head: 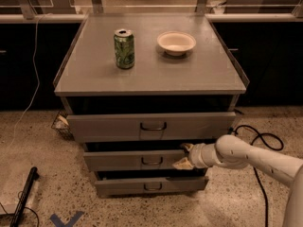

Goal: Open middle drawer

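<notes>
- The grey metal middle drawer [128,161], low and flat-fronted, sits second of three below the bench's [189,74] front edge, with its long axis parallel to that edge.
- Our claw [184,155] is at the drawer front's right end, nearer the bench's front right corner. We cannot tell its state.
- The small loop handle [152,161] lies to the claw's left.
</notes>
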{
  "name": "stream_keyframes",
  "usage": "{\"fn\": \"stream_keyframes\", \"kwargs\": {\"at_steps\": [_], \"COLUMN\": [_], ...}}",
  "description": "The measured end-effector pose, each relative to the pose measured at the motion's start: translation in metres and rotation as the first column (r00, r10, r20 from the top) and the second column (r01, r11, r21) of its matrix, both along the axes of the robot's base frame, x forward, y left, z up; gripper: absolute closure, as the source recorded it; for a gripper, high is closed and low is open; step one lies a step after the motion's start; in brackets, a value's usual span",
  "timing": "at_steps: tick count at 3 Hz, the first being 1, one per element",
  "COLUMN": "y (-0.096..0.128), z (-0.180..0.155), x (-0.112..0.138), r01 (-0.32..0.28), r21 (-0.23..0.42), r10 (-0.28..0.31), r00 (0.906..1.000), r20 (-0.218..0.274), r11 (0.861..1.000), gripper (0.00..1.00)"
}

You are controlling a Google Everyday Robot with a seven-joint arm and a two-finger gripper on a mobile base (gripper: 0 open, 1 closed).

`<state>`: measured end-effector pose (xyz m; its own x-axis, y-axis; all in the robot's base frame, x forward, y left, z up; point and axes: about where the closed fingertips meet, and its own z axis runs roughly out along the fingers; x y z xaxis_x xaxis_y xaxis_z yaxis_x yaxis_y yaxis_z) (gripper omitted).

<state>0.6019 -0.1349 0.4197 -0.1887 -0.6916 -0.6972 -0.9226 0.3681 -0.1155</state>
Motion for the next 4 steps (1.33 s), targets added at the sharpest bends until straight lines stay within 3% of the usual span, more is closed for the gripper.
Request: {"fn": "stream_keyframes", "kwargs": {"at_steps": [2,4], "y": [0.0001,-0.0010], "z": [0.0000,0.0071], "x": [0.0000,0.0000], "r01": [0.000,0.000], "r21": [0.000,0.000], "r10": [0.000,0.000], "r00": [1.0000,1.0000], "r20": [0.000,0.000], "r11": [1.000,1.000], "gripper": [0.96,1.00]}}
